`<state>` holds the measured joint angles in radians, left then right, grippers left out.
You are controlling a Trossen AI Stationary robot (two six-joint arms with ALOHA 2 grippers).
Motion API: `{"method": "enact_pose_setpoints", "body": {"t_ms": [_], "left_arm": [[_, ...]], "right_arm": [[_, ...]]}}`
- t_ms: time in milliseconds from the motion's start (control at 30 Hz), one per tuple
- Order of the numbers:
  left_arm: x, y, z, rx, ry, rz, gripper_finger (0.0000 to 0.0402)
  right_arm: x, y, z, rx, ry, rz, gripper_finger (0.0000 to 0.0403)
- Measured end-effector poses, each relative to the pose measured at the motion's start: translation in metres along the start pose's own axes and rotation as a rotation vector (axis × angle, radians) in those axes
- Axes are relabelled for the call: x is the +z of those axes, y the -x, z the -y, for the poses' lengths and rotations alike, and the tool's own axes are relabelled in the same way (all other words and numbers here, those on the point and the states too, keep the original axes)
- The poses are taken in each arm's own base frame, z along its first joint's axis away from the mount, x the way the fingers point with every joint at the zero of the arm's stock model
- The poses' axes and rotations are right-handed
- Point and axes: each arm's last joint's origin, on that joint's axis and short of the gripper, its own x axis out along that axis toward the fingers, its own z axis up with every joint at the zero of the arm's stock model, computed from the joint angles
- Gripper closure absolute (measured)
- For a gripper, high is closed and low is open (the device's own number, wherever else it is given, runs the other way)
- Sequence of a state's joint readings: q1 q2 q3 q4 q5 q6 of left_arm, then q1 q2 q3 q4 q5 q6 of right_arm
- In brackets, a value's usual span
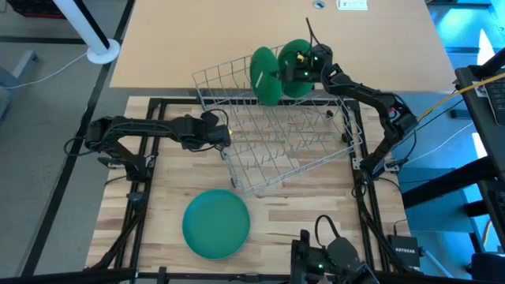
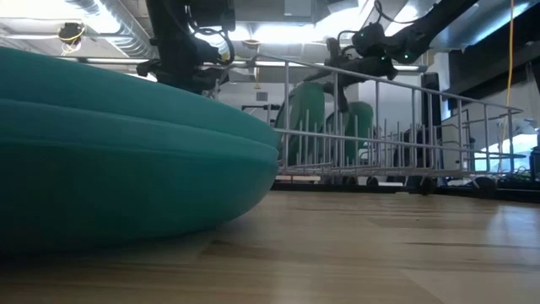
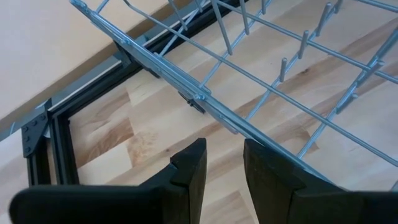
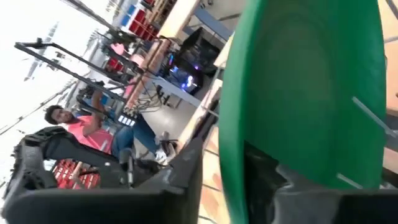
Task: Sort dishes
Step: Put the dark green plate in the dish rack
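Observation:
A grey wire rack (image 1: pixel 276 138) lies askew across the middle of the wooden table. Two green plates (image 1: pixel 267 79) (image 1: pixel 297 65) stand on edge between the wires at its far end. My right gripper (image 1: pixel 310 63) is open at the left-hand plate, one finger on either side of that plate's rim. Two teal plates (image 1: pixel 216 224) lie stacked flat near the table's near edge and fill the low view's left (image 2: pixel 126 152). My left gripper (image 3: pixel 224 158) hovers open and empty by the rack's left rim (image 3: pixel 205 99). My right gripper reaches nearly level from the table's right side and straddles the plate's rim (image 4: pixel 231 155). A narrow gap shows between one finger (image 4: pixel 186 168) and the rim. Whether the other finger (image 4: pixel 267 177) touches the plate I cannot tell. The plate stands upright in the rack.
A black metal frame (image 1: pixel 150 102) borders the wooden board. A paler tabletop (image 1: pixel 237 31) lies beyond the rack. Cables and a small box (image 1: pixel 410 252) sit at the near right corner. A person in a pink shirt (image 4: pixel 68 124) sits in the room behind.

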<state>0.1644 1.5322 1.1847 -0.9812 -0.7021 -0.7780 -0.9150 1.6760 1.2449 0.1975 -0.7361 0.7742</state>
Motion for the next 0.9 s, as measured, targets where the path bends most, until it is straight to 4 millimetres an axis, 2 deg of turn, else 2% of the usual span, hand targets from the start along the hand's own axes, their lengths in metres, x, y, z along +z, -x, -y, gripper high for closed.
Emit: {"method": "enact_pose_setpoints", "body": {"t_ms": [133,267,567,900], "left_arm": [[0.0,0.0,0.0,-0.002,0.0,0.0,0.0302],[0.0,0.0,0.0,-0.002,0.0,0.0,0.0302],[0.0,0.0,0.0,-0.001,-0.001,-0.002,0.0302],[0.0,0.0,0.0,0.0,-0.002,-0.003,0.0302]], "right_arm": [[-0.001,0.0,0.002,-0.023,-0.022,-0.008,0.0272],[0.0,0.001,0.001,-0.012,-0.017,-0.005,0.0253],[0.003,0.003,-0.001,-0.078,-0.023,0.072,0.0255],[0.011,0.022,-0.027,-0.125,0.01,0.204,0.0256]]}}
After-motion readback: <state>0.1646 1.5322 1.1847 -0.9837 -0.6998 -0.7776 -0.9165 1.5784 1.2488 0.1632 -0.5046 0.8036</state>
